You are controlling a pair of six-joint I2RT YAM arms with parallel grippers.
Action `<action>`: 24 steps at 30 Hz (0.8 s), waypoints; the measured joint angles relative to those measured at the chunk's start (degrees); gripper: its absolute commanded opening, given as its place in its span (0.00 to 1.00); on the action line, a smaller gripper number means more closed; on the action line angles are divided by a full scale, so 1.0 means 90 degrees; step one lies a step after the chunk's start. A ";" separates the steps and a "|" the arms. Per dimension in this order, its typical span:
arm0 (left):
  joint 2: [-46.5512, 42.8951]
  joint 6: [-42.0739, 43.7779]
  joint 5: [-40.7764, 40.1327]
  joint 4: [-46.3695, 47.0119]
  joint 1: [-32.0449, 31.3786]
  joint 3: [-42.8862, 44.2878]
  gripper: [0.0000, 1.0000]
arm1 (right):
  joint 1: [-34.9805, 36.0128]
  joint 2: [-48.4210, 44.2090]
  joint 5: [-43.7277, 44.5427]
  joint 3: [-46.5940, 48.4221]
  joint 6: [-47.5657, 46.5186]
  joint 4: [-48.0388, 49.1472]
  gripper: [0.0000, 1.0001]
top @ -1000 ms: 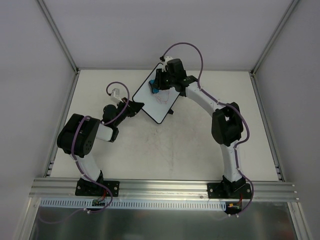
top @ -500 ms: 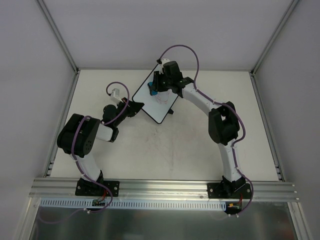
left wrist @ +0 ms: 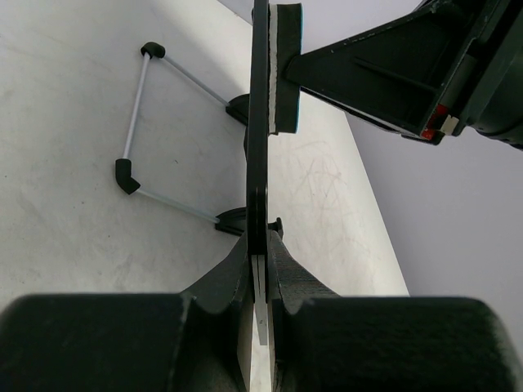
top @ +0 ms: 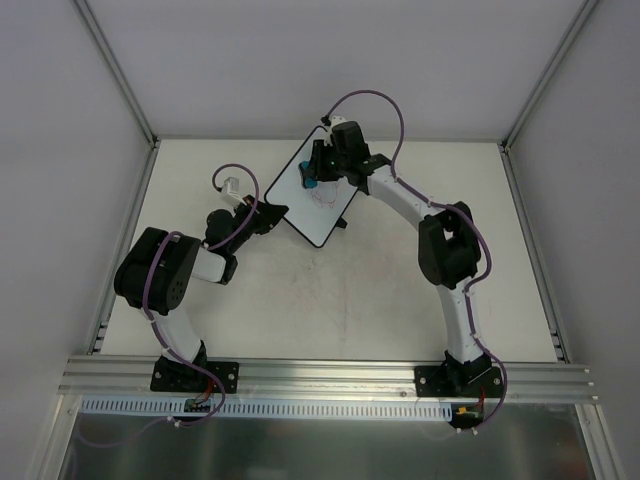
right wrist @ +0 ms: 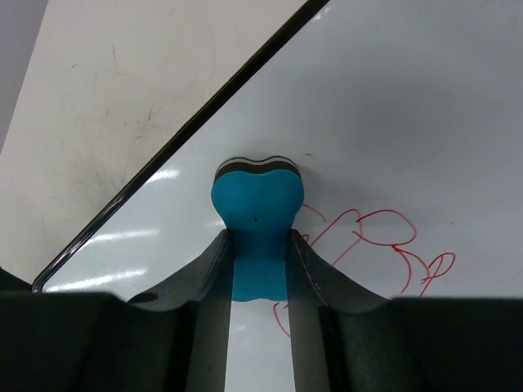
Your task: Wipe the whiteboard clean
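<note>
The whiteboard (top: 305, 205) lies tilted at the back middle of the table, with a red doodle (right wrist: 384, 245) on it. My left gripper (top: 272, 214) is shut on the whiteboard's left edge; in the left wrist view the board (left wrist: 258, 139) shows edge-on between the fingers (left wrist: 306, 282). My right gripper (top: 313, 178) is shut on a blue eraser (right wrist: 257, 220) whose felt face presses on the board (right wrist: 392, 106) just left of the doodle. The eraser also shows in the top view (top: 309, 183) and the left wrist view (left wrist: 284, 65).
A folding wire stand (left wrist: 135, 122) with black corners sticks out behind the board, resting on the table (top: 350, 300). Grey walls close in the table at the back and both sides. A metal rail (top: 330, 375) runs along the near edge.
My right gripper with the eraser has shifted slightly back and forth over the board's upper part, ending a little right of its place half a second ago. The left arm has not moved.
</note>
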 measured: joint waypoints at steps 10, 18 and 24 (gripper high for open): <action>-0.0002 0.0039 -0.0015 0.0041 -0.0036 -0.0002 0.00 | -0.0719 0.0010 -0.0046 -0.0624 0.0772 0.0369 0.00; -0.0002 0.0041 -0.0012 0.0044 -0.0039 -0.0005 0.00 | -0.0935 0.0010 -0.0051 -0.0857 0.1256 0.0437 0.00; -0.0002 0.0041 -0.0012 0.0044 -0.0039 -0.0005 0.00 | -0.0937 0.0010 -0.0104 -0.0867 0.1292 0.0464 0.00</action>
